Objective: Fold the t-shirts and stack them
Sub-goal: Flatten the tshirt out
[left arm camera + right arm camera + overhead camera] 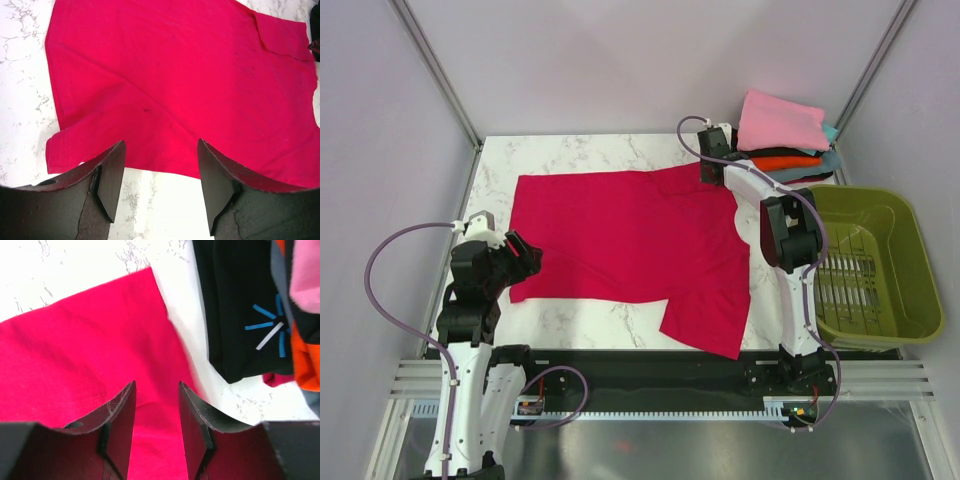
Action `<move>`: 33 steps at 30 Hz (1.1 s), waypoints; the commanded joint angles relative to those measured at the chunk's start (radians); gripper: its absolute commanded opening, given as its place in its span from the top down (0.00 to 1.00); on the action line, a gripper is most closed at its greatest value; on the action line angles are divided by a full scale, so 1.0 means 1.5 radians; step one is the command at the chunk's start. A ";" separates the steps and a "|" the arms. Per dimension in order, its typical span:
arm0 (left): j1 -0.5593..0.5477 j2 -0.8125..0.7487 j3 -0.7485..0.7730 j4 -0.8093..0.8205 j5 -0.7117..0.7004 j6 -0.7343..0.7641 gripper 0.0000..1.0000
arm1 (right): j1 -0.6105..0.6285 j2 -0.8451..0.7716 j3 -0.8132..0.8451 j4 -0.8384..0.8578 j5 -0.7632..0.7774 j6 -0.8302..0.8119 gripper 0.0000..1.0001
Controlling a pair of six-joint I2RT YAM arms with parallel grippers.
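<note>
Crimson t-shirt (630,235) lies spread across marble table (570,152)

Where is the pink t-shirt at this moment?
In the top view, the pink t-shirt tops the folded stack at the table's far right corner, just beyond the olive basket.

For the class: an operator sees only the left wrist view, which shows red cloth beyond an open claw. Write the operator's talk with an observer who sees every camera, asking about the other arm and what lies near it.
Operator: Where is the right claw?
Observer: The right claw hangs open over the far right edge of the crimson t-shirt.
Operator: What lies beyond that edge?
Observer: A stack of folded t-shirts, pink on top, sits in the far right corner of the table.
</note>
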 commanded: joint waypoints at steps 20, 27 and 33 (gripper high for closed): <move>-0.020 -0.015 0.000 0.028 0.002 -0.006 0.34 | 0.003 0.051 0.076 -0.040 0.049 -0.013 0.57; -0.021 -0.014 -0.001 0.027 0.000 -0.006 0.34 | 0.001 0.072 0.074 -0.039 0.037 -0.001 0.59; -0.021 -0.012 -0.001 0.028 -0.001 -0.006 0.34 | -0.004 0.071 0.070 -0.036 0.039 -0.001 0.73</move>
